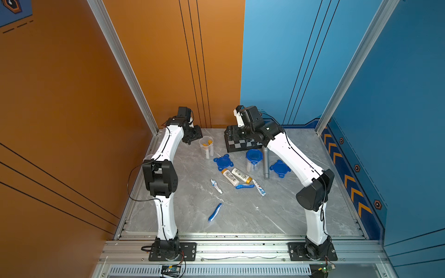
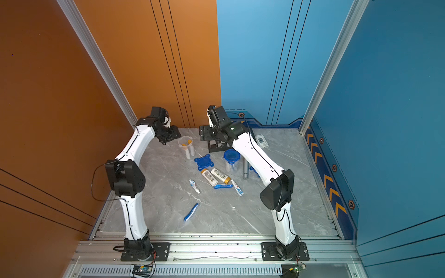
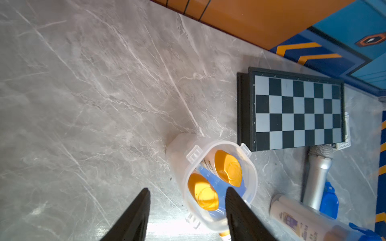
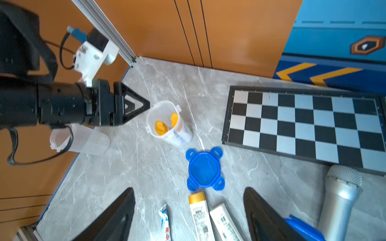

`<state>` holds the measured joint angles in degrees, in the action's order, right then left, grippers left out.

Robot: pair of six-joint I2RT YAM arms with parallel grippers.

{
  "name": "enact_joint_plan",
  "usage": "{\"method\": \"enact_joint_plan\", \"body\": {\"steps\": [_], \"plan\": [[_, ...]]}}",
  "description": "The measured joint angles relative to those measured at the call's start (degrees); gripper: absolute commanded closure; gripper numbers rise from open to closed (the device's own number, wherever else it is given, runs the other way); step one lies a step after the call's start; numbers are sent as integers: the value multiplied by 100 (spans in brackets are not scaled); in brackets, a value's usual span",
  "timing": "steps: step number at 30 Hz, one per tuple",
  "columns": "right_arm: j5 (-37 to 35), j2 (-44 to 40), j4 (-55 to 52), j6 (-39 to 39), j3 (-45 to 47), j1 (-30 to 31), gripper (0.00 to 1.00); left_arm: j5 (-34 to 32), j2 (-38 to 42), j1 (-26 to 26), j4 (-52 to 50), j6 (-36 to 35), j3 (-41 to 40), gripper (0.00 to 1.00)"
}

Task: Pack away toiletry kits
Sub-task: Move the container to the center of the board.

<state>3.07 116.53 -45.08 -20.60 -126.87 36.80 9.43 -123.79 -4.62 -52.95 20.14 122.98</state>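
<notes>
An open clear cup (image 1: 206, 144) (image 3: 221, 177) stands at the back left with two yellow-capped white bottles in it. My left gripper (image 1: 192, 137) (image 3: 188, 189) hovers just beside its rim, open, with nothing held. My right gripper (image 2: 204, 134) (image 4: 189, 188) hangs open and high over the table in front of the chessboard. A loose blue lid (image 4: 204, 169), two lying bottles (image 1: 230, 177) (image 1: 242, 175) and a toothpaste tube (image 1: 216, 186) lie below it. A lidded cup (image 1: 252, 160) stands mid-table. Two blue toothbrushes (image 1: 244, 186) (image 1: 215, 211) and another tube (image 1: 259, 187) lie nearer the front.
The black-and-white chessboard (image 1: 240, 145) lies at the back centre. A silver microphone (image 1: 265, 164) lies beside the lidded cup, with a second blue lid (image 1: 280, 168) to its right. An empty clear cup (image 4: 83, 139) stands by the left wall, behind my left arm.
</notes>
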Motion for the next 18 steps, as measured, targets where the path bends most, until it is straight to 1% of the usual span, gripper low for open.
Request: {"method": "enact_joint_plan", "body": {"steps": [6, 8, 10, 14, 18], "plan": [[-2, -44, -254, -4, 407, -83, 18, -94, -625, -179, -356, -264, 623, 49], [-2, -74, -260, -4, 479, -120, 18, -146, -791, -216, -433, -337, 791, 52], [-7, -142, -280, -2, 542, -157, 18, -199, -918, -232, -483, -404, 909, 57], [-24, -372, -295, 0, 656, -275, 18, -330, -1062, -229, -564, -481, 970, 72], [-24, -527, -293, 4, 675, -385, 19, -448, -1082, -232, -614, -525, 973, 85]]}}
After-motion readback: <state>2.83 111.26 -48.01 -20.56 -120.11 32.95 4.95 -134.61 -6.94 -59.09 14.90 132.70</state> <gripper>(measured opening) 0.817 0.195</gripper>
